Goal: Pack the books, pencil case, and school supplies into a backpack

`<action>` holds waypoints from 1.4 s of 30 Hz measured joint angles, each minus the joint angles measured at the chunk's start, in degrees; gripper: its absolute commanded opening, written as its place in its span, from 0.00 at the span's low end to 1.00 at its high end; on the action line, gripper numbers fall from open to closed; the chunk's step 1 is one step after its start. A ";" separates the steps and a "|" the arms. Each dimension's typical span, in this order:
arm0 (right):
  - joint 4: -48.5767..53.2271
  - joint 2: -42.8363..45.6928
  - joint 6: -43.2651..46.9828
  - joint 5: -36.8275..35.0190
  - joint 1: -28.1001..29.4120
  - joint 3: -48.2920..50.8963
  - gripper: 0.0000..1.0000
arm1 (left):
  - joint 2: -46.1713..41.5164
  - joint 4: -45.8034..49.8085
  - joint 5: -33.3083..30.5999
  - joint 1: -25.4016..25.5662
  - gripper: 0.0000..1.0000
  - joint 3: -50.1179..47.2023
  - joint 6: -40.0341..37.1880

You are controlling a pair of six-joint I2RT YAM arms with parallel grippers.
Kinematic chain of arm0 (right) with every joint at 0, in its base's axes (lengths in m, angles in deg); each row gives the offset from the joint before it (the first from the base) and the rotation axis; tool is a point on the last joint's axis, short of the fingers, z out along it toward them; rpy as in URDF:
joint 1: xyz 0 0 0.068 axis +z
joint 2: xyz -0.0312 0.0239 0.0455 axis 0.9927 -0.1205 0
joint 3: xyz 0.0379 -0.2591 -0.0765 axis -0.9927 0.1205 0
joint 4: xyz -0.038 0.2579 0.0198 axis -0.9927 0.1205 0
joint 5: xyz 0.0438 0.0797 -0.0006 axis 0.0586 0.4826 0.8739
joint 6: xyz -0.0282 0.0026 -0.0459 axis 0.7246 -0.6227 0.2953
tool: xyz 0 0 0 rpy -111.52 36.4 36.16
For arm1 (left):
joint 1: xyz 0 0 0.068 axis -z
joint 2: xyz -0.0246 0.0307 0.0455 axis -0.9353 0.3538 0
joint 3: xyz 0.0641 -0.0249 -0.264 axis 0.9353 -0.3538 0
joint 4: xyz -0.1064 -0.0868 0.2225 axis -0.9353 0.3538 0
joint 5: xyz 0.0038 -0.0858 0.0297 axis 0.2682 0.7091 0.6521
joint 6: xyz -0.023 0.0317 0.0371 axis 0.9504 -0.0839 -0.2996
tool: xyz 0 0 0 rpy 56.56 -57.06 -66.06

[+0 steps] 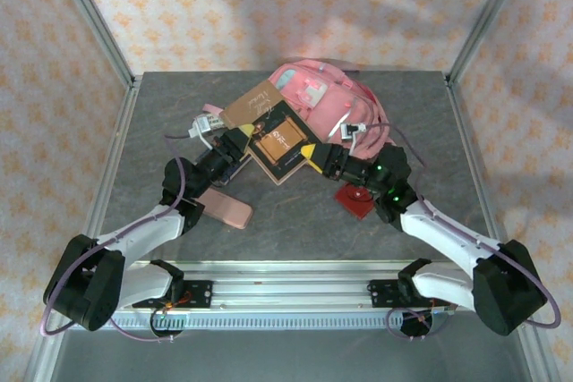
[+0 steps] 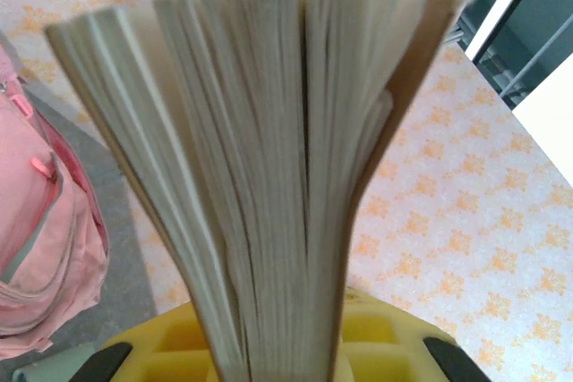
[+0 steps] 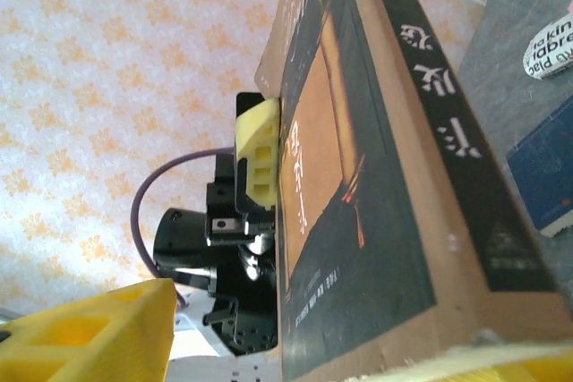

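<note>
Bare table at 10 and 3 o'clock, open strip at 6, backpack blocking 12, brown book filling centre, red pad at 5, pink case at 7.

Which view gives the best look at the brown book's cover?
Right wrist: the brown book is close up, dark cover panel and spine lettering clear. Top external shows the whole book, small. Left wrist catches its fanned page edges.

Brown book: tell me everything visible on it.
The brown book has a card-like cover with a dark ornate panel and white characters down a black band. The left gripper clamps one edge, holding it tilted near the backpack; its pages fan apart. The right gripper stands open at the opposite edge.
</note>
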 measured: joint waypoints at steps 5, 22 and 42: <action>-3.93 -2.16 -2.54 -4.44 2.05 0.81 0.50 | 2.34 -2.03 -3.23 3.72 0.00 0.00 -0.07; 12.46 5.38 2.82 -9.73 -3.58 0.28 0.00 | 2.36 7.28 -7.72 5.97 0.73 2.80 -11.15; 51.69 24.46 11.87 -35.30 -23.15 -0.72 0.00 | 44.68 68.50 -14.91 16.90 0.71 63.73 -50.90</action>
